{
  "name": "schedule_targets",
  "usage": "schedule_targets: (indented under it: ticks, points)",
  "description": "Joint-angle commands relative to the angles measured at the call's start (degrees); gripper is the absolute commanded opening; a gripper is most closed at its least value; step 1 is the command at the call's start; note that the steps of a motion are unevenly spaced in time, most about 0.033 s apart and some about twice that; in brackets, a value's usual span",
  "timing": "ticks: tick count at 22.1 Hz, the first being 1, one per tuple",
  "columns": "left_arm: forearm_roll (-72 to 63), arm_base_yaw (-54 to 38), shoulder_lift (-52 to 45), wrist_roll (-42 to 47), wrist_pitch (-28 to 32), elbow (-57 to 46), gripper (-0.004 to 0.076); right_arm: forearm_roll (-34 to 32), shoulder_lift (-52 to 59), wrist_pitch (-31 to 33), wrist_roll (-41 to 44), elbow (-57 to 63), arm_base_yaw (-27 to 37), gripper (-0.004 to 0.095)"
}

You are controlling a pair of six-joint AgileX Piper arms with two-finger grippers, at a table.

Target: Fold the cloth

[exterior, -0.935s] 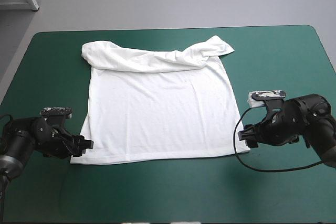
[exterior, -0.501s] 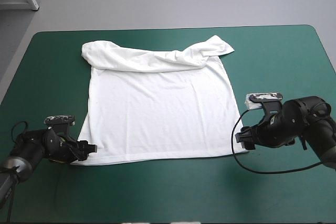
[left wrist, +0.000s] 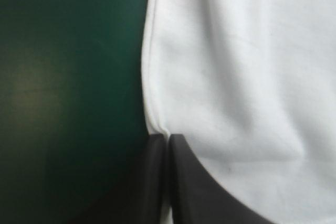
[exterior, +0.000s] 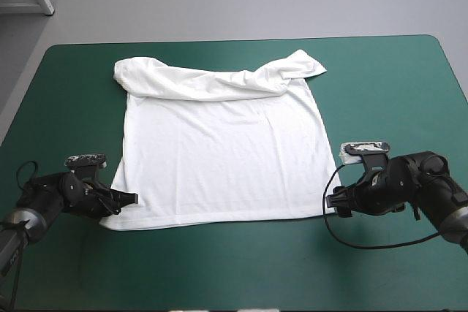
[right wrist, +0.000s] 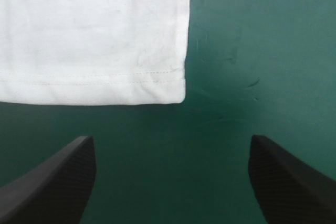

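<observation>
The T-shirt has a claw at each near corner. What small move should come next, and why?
Probably the right gripper should ease forward onto the near corner of the T-shirt and shut. Its fingers stand open with that corner lying ahead of them on the teal-green cover, not between them, while the left gripper looks shut on the hem at its corner.

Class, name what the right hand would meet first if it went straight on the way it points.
Probably the near corner of the T-shirt, just ahead of the open right hand across bare teal-green cover; the hand's height is unclear.
</observation>
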State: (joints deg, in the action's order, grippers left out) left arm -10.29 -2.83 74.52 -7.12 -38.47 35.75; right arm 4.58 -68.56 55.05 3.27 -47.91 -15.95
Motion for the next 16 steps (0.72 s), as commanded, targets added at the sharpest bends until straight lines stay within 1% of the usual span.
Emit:
schedule_targets:
  ticks: [1, 3, 5, 6, 8, 9, 11, 12, 14, 15, 16]
  points:
    - [-3.3, 0.4, 1.1, -0.1, -5.2, -1.0, -0.001, 0.6, -1.0, -4.8, -0.5, 0.2, 0.2, 0.0739]
    - [-3.3, 0.4, 1.1, -0.3, -5.3, -1.0, -0.001, 2.3, -4.2, -7.2, -1.4, 0.3, 0.2, 0.0737]
    - [-3.2, 0.4, 1.1, -0.7, -5.4, -1.0, -0.001, 3.5, -8.9, -11.3, -2.1, 0.3, 0.2, 0.0737]
    - [-3.2, 0.4, 1.1, -0.8, -5.4, -1.0, -0.001, 4.1, -10.7, -12.1, -1.8, 0.3, 0.2, 0.0737]
    - [-3.2, 0.4, 1.1, -1.7, -5.4, -1.0, -0.001, 5.2, -13.6, -12.7, -1.8, 0.3, 0.2, 0.0684]
    - [-3.2, 0.4, 1.1, -1.8, -5.4, -1.0, -0.001, 5.9, -14.6, -13.1, -2.2, 0.3, 0.2, 0.06]
    - [-3.2, 0.4, 1.1, -1.8, -5.4, -1.0, -0.001, 6.4, -15.3, -13.6, -2.5, 0.3, 0.2, 0.0475]
    - [-3.2, 0.4, 1.1, -1.8, -5.4, -1.0, -0.001, 6.9, -15.4, -13.8, -3.3, 0.4, 0.2, 0.0379]
    - [-3.3, 0.4, 1.1, -1.8, -5.4, -1.0, -0.001, 8.1, -15.4, -14.4, -3.9, 0.4, 0.2, 0.0164]
    - [-3.3, 0.4, 1.1, -1.8, -5.3, -0.9, -0.001, 8.4, -15.2, -15.5, -4.4, 0.4, 0.2, 0.001]
    - [-3.3, 0.4, 0.6, -1.8, -5.2, -0.2, -0.001, 8.4, -14.7, -16.6, -4.6, 0.4, 0.2, -0.0009]
